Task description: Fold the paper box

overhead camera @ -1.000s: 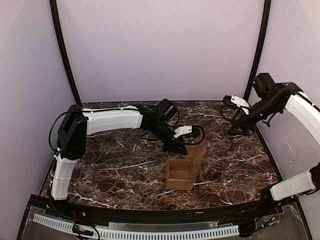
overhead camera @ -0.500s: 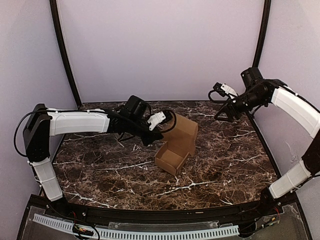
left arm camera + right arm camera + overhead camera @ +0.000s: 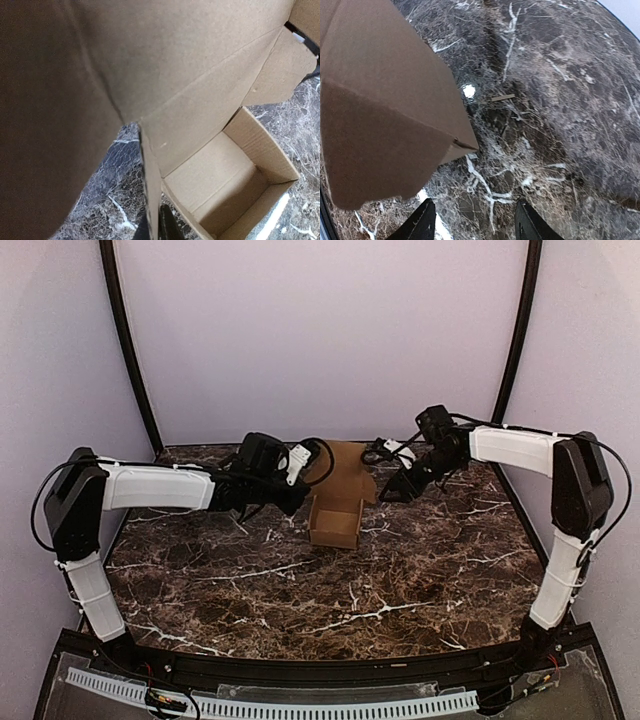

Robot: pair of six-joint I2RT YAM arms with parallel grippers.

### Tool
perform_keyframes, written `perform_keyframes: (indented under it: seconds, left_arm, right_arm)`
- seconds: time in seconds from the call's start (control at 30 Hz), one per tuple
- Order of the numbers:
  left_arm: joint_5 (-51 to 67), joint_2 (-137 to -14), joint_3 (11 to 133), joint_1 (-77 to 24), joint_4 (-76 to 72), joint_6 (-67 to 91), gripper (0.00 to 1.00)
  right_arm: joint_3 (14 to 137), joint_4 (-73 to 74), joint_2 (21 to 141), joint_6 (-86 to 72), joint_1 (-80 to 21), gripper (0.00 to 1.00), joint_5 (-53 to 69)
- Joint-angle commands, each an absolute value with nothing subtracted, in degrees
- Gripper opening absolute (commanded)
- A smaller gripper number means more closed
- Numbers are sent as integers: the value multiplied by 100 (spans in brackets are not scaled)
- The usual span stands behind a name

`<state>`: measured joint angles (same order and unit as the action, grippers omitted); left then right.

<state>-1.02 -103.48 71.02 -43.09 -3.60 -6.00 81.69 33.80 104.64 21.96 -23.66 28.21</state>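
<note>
The paper box [image 3: 336,508] is plain brown cardboard, standing at the back middle of the marble table [image 3: 420,580]. Its tray [image 3: 235,180] is open on top and the lid panel [image 3: 345,468] stands up behind it. My left gripper [image 3: 308,478] is at the box's left side, shut on the edge of a cardboard flap [image 3: 150,165] that runs between its fingers [image 3: 170,225]. My right gripper [image 3: 398,483] hovers open just right of the box, with only bare marble between its fingers [image 3: 422,225]. In the right wrist view the box's corner [image 3: 385,115] fills the upper left.
A small cardboard sliver [image 3: 502,97] lies on the marble ahead of the right gripper. Lilac walls and two black curved poles [image 3: 128,350] close in the back and sides. The arm bases stand at the near corners.
The left arm has pulled the box from the table's middle to the back, still gripping it. The right arm has swung left to the box's right side, its jaws narrowing a little.
</note>
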Motion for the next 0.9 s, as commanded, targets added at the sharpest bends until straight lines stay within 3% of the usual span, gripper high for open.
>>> perform_keyframes:
  seconds: [0.0,0.13,0.37,0.67,0.87]
  left_arm:
    - [-147,-10517,6891,-4333,-925,-88,5]
    - [-179,-10646,6915,-4348,-971,48,6]
    - [-65,-10662,6818,-4431,-1265,535,6]
    - [-372,-10691,6704,-4624,-1546,1136,2]
    - [-347,-10642,6589,-4632,-1519,1031,1]
  right_arm:
    - [8523,3028,10641,2270,-2645,50,3060]
    - [8363,2767,10661,2215,-2667,35,3334]
    - [7941,2211,10571,1880,-2700,31,3467]
    - [7492,2126,10418,2112,-2708,45,3819]
    - [7265,2333,10094,2580,-2703,49,4402]
